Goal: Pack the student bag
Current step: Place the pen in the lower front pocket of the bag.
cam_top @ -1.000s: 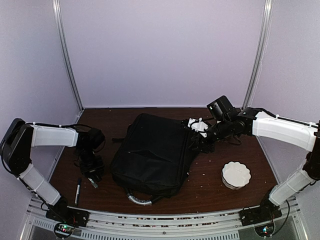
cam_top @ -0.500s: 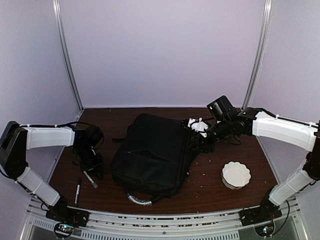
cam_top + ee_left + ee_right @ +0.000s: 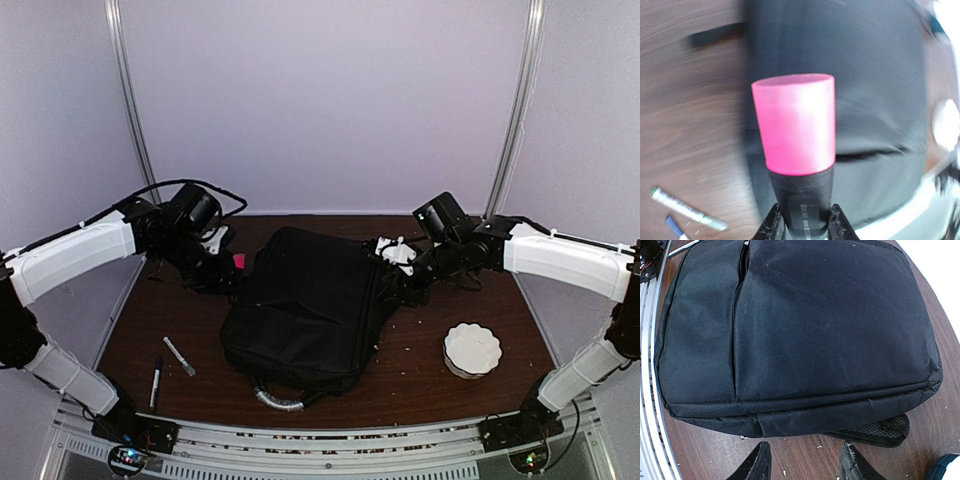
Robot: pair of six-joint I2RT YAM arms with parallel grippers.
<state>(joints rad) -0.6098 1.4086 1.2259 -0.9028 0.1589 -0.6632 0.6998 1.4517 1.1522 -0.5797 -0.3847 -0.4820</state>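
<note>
Left jaws pinching the black barrel of a pink-capped highlighter, raised beside the far-left corner of the student bag, which lies flat on the bench between both jaws; right jaws spread, just beside its right edge; grey pen and dark pen well to the near side of left jaws; white bowl near right jaws.

Light was soft, even, lilac-tinted. My left wrist view was motion-blurred, the student bag smeared behind a sharp pink-capped marker; my right wrist view was crisp, edges bowed.
</note>
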